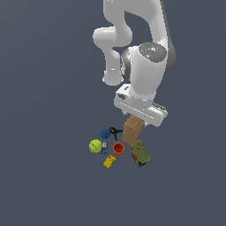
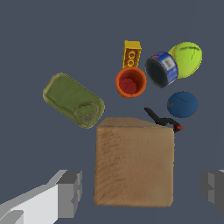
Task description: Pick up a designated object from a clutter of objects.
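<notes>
The designated object, a tall tan-brown box [image 1: 132, 130] [image 2: 134, 161], stands upright at the back of the clutter. My gripper [image 1: 140, 115] [image 2: 142, 189] hovers directly over it, open, with one finger on each side of the box top and a gap to both. In the exterior view the fingertips show below the hand. Around the box lie a green oblong can [image 1: 140, 152] [image 2: 73, 99], an orange cup [image 1: 118, 148] [image 2: 130, 82], a yellow block [image 1: 109, 161] [image 2: 131, 53], a small blue can [image 1: 104, 147] [image 2: 161, 69], a yellow-green ball [image 1: 95, 146] [image 2: 187, 59], a blue ball [image 1: 105, 133] [image 2: 182, 104] and a black clamp [image 1: 115, 131] [image 2: 161, 119].
The items rest on a plain dark grey floor [image 1: 53, 176]. The black clamp lies close against the box's side, and the green can sits just off another corner of it. The white arm [image 1: 141, 48] rises above the cluster.
</notes>
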{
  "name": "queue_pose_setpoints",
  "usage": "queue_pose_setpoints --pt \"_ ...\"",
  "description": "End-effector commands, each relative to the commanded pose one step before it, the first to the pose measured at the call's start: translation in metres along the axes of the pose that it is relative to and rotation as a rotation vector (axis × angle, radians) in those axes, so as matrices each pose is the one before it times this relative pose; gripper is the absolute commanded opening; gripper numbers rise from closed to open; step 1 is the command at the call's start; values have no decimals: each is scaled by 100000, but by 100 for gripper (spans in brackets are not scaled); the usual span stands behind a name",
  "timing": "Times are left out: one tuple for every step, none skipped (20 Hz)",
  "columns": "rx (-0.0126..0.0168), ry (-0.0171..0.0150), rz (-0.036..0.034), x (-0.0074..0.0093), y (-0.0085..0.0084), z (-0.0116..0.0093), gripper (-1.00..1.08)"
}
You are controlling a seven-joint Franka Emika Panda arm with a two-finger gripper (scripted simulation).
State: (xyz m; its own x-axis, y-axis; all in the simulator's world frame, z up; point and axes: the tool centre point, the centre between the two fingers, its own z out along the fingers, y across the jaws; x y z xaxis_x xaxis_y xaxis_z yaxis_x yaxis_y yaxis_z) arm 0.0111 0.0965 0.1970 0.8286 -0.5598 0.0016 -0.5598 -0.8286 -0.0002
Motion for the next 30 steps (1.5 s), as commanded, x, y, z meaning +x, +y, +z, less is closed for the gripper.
queue_pose_setpoints --pt "-7 -102 1577 -93 -68 301 100" --pt "-10 -29 295 -23 -14 64 100" --pt "-6 -18 182 -12 -6 38 100" --pt "-2 -5 49 -9 -7 12 100" --pt "-26 -6 -396 14 20 -53 100" --pt "0 0 0 -2 -1 32 100" --pt "0 0 0 -5 -2 97 100" --pt "0 0 0 -9 -3 161 100" --pt "4 -1 49 6 17 224 100" --pt "0 0 0 -17 -4 290 100" --pt "5 -1 49 -2 16 353 100" --pt "0 0 0 -27 -4 419 100" --pt "7 -1 69 -4 24 482 100" --pt "5 -1 49 -15 15 545 100" --pt "0 0 0 -32 -6 520 100" --pt "6 -1 69 3 19 457 100" --pt "0 0 0 -16 -12 398 100" --pt "4 1 69 20 12 335 100" --pt "0 0 0 2 -20 276 100" --pt "-1 4 49 29 -5 212 100" --pt "0 0 0 15 -24 149 100" --pt "0 0 0 14 -18 83 100" --pt "0 0 0 5 -7 26 100" --pt "0 0 0 0 0 0 -100" --pt "0 0 0 0 0 0 -100" --pt "0 0 0 0 0 0 -100" --pt "0 0 0 0 0 0 -100" --pt "0 0 0 0 0 0 -100" --pt "0 0 0 0 0 0 -100" --pt "0 0 0 0 0 0 -100"
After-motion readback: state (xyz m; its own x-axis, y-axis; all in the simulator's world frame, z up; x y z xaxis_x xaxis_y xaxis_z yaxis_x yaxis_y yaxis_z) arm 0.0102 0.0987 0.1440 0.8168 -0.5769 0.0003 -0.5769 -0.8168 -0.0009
